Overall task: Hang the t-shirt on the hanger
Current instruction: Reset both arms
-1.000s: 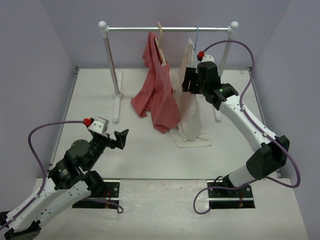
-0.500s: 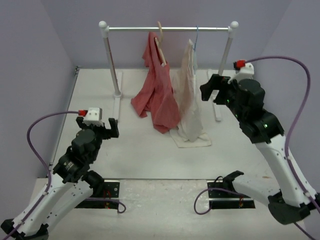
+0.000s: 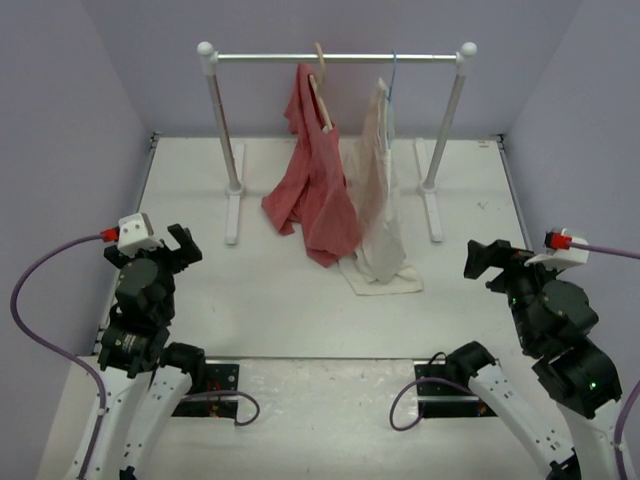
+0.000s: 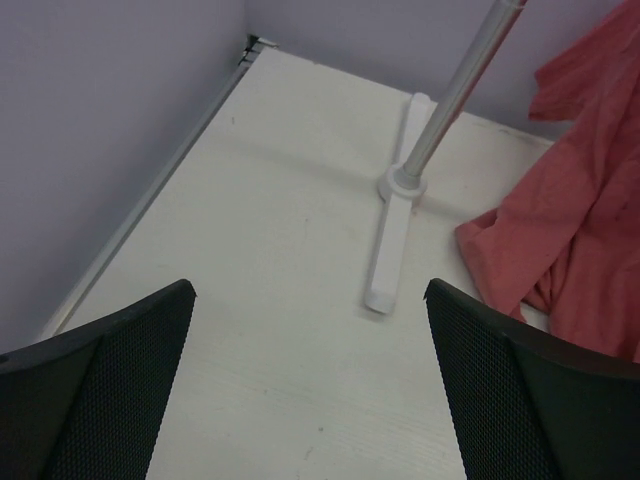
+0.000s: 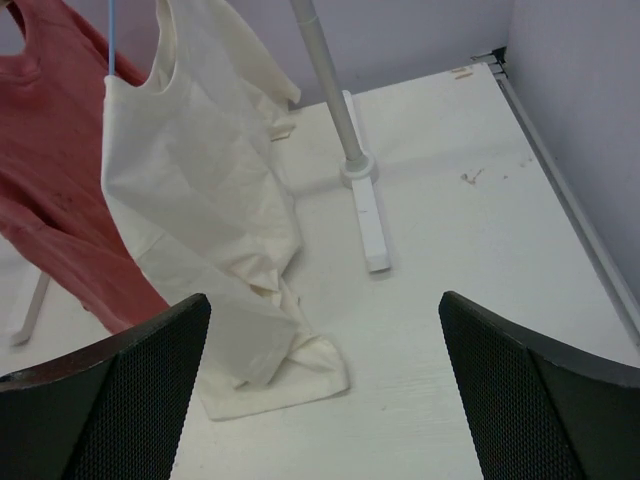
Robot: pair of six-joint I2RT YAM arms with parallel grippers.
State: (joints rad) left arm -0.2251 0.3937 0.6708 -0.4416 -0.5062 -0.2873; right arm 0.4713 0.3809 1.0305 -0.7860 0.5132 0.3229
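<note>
Your right hand is spread wide and holds nothing. Your left hand is spread wide too. The t-shirt hangs from the blue hanger on the rail, just beside the red shirt. Its bottom end lies bunched on the surface. It looks long and crooked, so I think it may sit on only one side of the hanger. Then it could slide off by itself, or fall if you bump the rail. A second ago your right hand was up at the t-shirt. Now both hands are pulled back, well apart from it. The t-shirt has not moved.
</note>
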